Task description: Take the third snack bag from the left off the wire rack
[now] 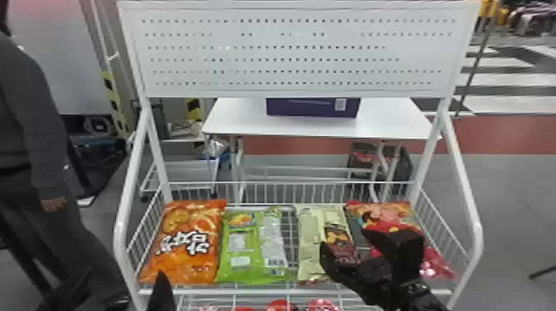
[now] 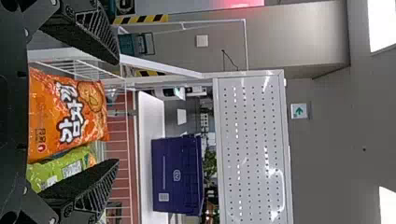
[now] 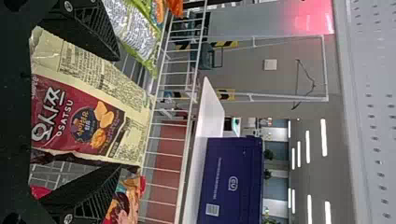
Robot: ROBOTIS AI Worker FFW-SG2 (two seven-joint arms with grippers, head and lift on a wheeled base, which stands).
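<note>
Currently noting the third snack bag (image 1: 316,242), cream and maroon. Lies flat on the wire rack (image 1: 434,215), between a green bag (image 1: 252,244) and a red bag (image 1: 389,219), with an orange bag (image 1: 186,242) at the far left. Right gripper (image 3: 114,112): poised over that bag's near end, fingers spread, one to each side, clamping nothing. Left gripper (image 2: 114,109): low at the rack's front by the orange bag, fingers likewise apart, holding nothing.

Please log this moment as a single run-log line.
right gripper open over third snack bag | left gripper open, low at wire rack front | bag lying in rack
</note>
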